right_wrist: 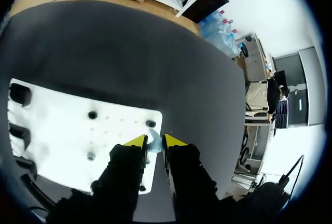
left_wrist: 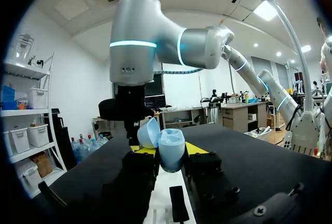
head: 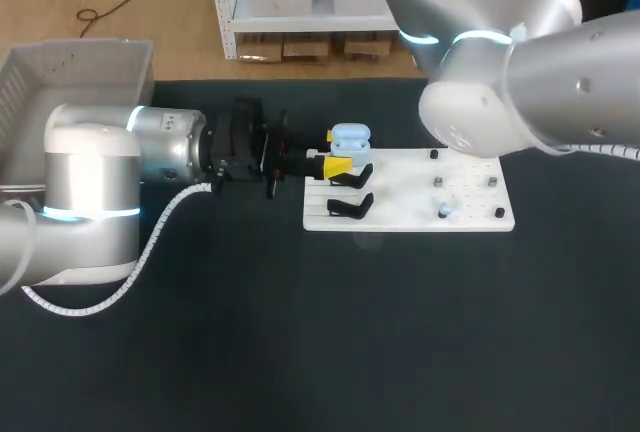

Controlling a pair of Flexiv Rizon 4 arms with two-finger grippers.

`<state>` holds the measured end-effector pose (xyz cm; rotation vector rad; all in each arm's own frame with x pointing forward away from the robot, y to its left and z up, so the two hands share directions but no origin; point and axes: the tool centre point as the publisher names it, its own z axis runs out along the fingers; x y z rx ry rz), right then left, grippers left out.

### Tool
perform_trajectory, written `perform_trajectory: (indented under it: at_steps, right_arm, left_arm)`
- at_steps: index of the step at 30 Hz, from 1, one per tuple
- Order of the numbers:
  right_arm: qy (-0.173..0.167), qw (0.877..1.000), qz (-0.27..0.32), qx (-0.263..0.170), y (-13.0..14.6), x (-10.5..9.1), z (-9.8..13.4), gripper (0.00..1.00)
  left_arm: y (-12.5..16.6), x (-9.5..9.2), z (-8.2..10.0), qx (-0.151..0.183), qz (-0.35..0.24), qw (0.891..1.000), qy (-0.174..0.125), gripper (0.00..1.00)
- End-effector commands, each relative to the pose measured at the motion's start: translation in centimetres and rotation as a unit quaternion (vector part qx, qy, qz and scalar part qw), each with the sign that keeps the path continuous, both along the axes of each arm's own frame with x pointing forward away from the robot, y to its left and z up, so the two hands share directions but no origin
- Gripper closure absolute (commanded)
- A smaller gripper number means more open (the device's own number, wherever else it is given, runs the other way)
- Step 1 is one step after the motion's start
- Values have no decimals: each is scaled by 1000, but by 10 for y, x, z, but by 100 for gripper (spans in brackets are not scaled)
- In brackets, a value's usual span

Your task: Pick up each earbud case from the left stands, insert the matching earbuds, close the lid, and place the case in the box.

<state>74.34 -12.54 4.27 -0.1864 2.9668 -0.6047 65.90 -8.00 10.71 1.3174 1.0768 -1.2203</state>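
A light blue earbud case (head: 350,138) with its lid swung open is held upright by my left gripper (head: 340,163), just above the black stands (head: 351,206) at the left end of the white board (head: 410,202). In the left wrist view the case (left_wrist: 171,149) sits between both fingers of the left gripper (left_wrist: 167,152), which is shut on it. My right gripper (right_wrist: 154,140) hangs over the board's far right edge (right_wrist: 62,130), shut on a small pale blue earbud (right_wrist: 154,146). The right arm's bulk (head: 500,82) hides this gripper in the head view.
A grey box (head: 70,77) stands at the table's far left, behind my left arm. Small dark pegs (head: 438,182) and another pale earbud (head: 445,209) stand on the board's right half. My right arm (left_wrist: 135,42) rises close behind the held case.
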Motion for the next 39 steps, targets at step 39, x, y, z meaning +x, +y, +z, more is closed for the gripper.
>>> perform_trajectory:
  at_steps: [39]
  right_arm:
    - [7,987,49,153,114,-140,144,100]
  left_arm:
    - [0,1,-2,-2,-1,1000,0,100]
